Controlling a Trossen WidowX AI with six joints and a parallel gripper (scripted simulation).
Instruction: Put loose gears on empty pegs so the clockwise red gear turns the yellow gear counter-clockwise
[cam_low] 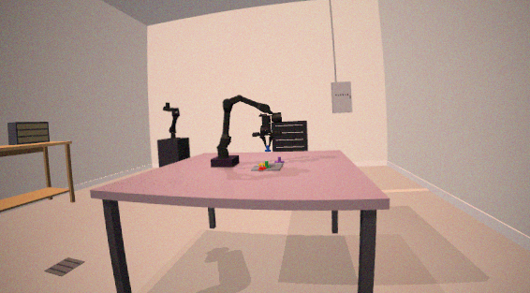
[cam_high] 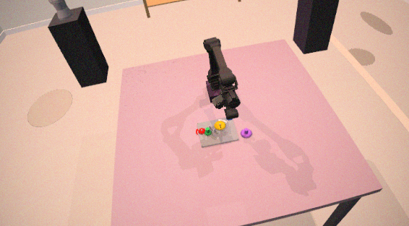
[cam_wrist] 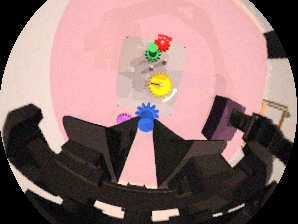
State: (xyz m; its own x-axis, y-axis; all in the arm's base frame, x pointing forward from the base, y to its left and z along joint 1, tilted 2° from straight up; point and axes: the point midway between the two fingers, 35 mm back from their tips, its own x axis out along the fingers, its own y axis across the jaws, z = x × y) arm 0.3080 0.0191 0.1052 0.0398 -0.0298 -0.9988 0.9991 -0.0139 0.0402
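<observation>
Gripper point(cam_high: 231, 113) point(cam_low: 268, 146) point(cam_wrist: 147, 120), top view: fingers narrow, closed on the blue gear point(cam_high: 230, 119) point(cam_low: 268, 149) point(cam_wrist: 146, 113), of which only a sliver shows. Grey board point(cam_high: 225, 139) point(cam_low: 277, 167) point(cam_wrist: 131, 91): to the near left of the tool. Red gear point(cam_high: 203, 131) point(cam_low: 261, 168) point(cam_wrist: 165, 44): at the board's left; green gear point(cam_high: 208, 132) point(cam_low: 267, 164) point(cam_wrist: 153, 52) just beside it, on its right. Yellow gear point(cam_high: 220, 125) point(cam_low: 260, 165) point(cam_wrist: 157, 86): farther right. Empty pegs point(cam_high: 215, 129) point(cam_wrist: 157, 66): between green and yellow; the coming move appears to run near and left, past the yellow gear. Purple gear point(cam_high: 246, 133) point(cam_low: 279, 160) point(cam_wrist: 124, 119): on the table, right of the board. Exterior view: single arm, rising from its base point(cam_high: 213, 92) point(cam_low: 225, 161) point(cam_wrist: 223, 119), bent at the elbow, forearm sloping down to the right, gripper pointing down; blue gear aloft, its axis near upright. Wrist view: blue gear toothed side away from the fingers, handle between them; two empty pegs on the far side of the yellow gear. One gear meshing green with yellow should give the required turn; which peg suits it, cannot tell. Likely hazard: clipping the yellow gear on approach.
</observation>
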